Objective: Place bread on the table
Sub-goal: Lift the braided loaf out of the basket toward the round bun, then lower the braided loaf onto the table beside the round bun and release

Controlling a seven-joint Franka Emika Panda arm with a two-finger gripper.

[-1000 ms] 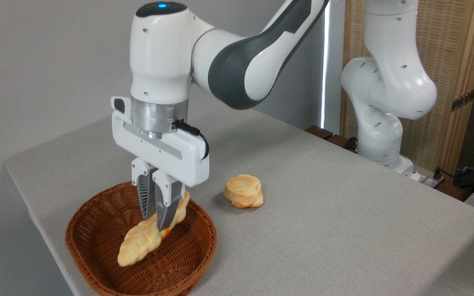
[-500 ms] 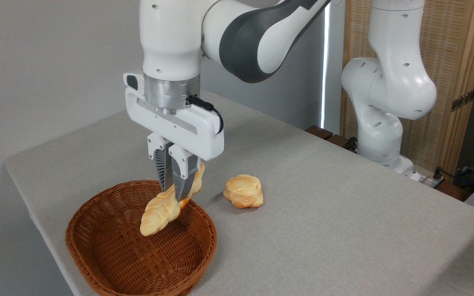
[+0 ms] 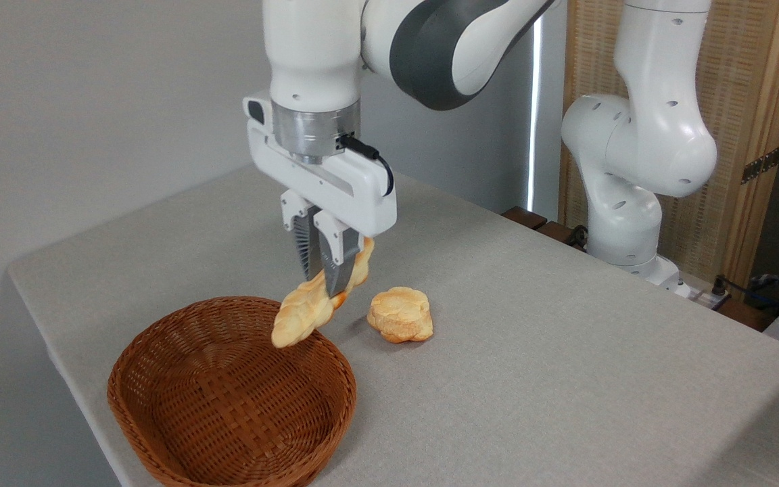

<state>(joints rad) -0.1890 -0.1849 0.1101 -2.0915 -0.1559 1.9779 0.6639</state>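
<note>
End effector [image 3: 322, 287] clamped on bread [image 3: 318, 296], held tilted in mid-air above basket's [image 3: 159, 406] far-right rim; carry step, next: move clear right, lower onto bare worktop [image 3: 565, 365], release.

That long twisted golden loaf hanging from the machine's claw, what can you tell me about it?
The long braided golden loaf looks like glossy baked bread, knobbly, with tapered ends and a darker orange underside. It hangs tilted in mid-air, lower end toward the brown woven wicker basket, touching neither the basket nor the grey cloth-covered table. Only the white two-finger gripper touches it, pinching it near the middle.
</note>
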